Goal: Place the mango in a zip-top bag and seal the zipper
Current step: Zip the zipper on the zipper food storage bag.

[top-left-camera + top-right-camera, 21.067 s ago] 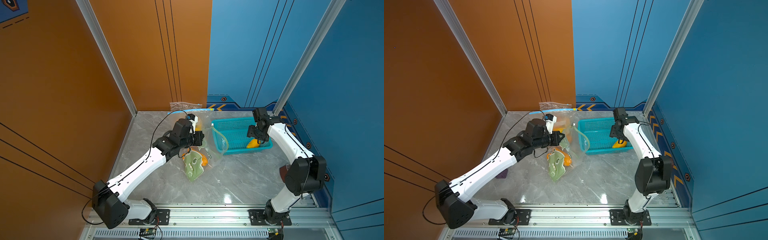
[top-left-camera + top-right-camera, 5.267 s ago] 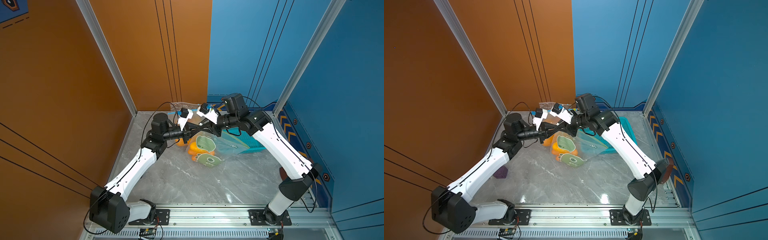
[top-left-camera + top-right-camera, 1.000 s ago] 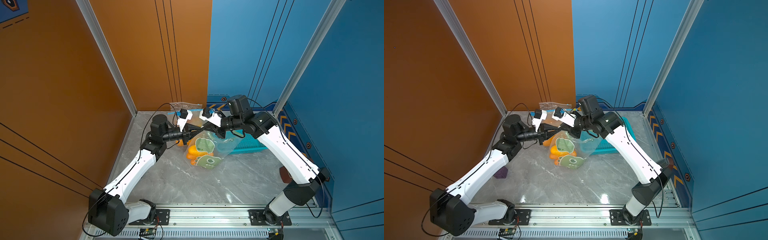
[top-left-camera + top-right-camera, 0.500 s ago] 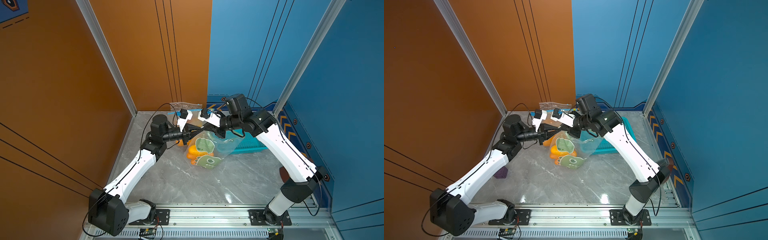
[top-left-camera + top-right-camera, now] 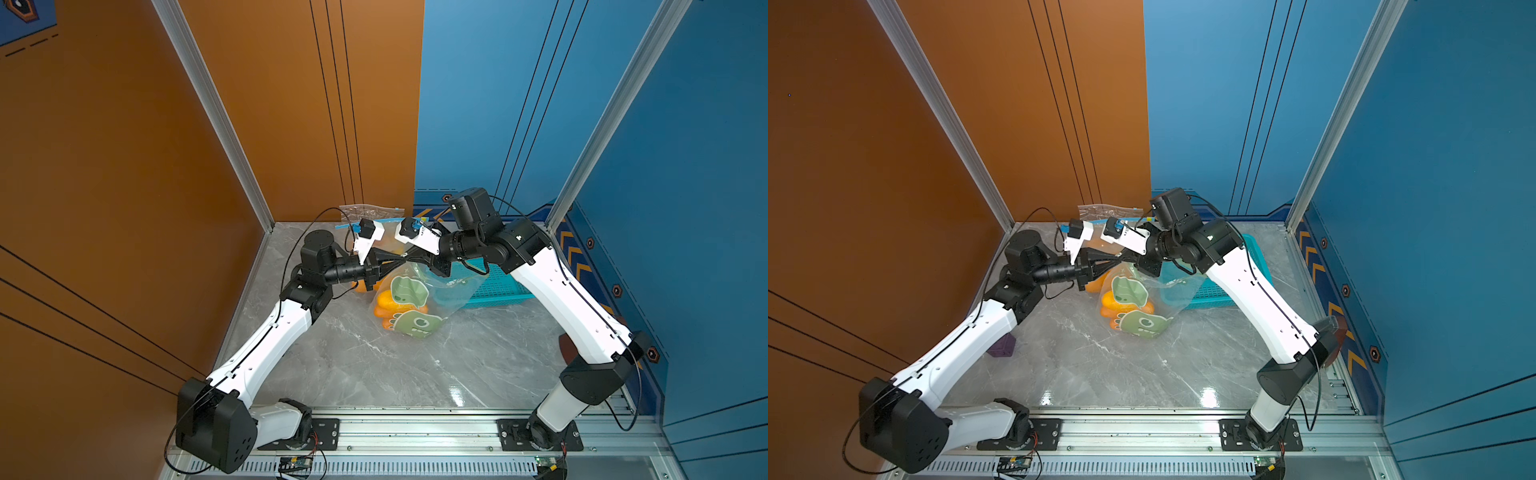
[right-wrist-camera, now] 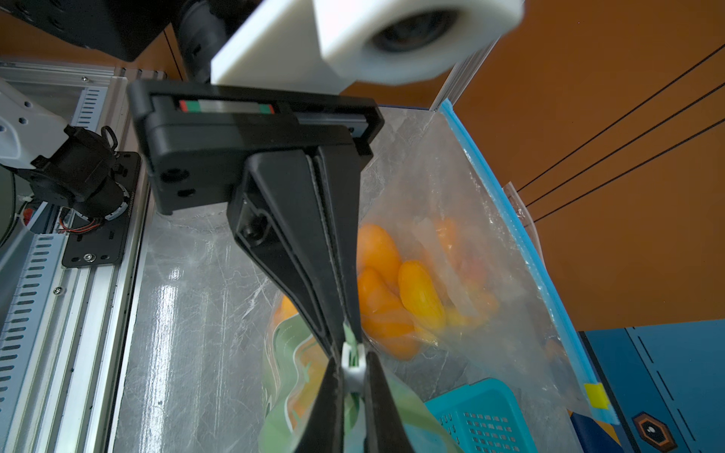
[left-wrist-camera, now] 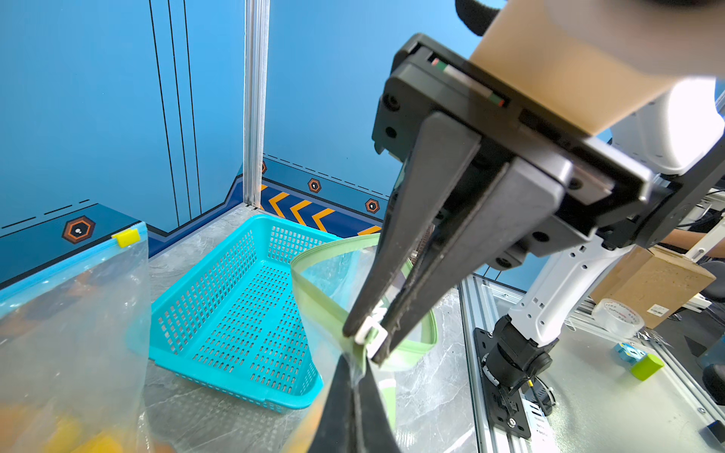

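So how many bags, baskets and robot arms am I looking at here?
Zip bags: 2, the green-zipper bag and the blue-zipper bag
Baskets: 1, the teal basket
Robot arms: 2, the left arm and the right arm
Total: 5

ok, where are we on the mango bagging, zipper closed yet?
Done: orange mangoes sit inside the clear green-zippered bag with cartoon prints. In hand: the left gripper is shut on the bag's top corner, and the right gripper is shut on the white zipper slider right beside it. Remaining: the green zipper track gapes in an open loop, so the slider has yet to be drawn across.
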Tool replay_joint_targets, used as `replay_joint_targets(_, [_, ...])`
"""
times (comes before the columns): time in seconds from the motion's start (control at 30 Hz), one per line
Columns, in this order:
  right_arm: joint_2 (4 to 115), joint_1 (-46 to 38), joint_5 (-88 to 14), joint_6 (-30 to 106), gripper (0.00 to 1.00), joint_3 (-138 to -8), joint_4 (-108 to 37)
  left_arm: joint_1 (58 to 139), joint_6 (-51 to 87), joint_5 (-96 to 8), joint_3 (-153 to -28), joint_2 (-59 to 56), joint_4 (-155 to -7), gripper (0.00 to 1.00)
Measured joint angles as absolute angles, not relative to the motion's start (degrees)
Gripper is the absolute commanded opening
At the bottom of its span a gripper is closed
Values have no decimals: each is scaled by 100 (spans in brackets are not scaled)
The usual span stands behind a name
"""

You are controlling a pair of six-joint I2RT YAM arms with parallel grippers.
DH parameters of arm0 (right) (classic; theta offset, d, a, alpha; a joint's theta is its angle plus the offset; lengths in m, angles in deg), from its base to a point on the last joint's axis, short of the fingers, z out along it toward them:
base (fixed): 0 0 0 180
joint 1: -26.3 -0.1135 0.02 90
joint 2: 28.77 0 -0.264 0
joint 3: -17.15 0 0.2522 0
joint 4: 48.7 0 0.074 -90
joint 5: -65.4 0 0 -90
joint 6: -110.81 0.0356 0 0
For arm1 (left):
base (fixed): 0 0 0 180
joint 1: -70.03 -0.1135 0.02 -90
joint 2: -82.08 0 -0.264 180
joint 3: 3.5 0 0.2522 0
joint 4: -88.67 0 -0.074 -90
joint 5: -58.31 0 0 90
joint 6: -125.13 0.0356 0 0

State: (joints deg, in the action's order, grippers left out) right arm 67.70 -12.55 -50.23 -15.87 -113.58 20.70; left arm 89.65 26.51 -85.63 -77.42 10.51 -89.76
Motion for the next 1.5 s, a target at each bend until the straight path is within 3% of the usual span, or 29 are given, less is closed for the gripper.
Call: replay_joint_targets(1.5, [6383, -354, -4636, -1670, 0, -10746, 2813, 7990, 2515, -8261, -6924, 1597, -9328, 0])
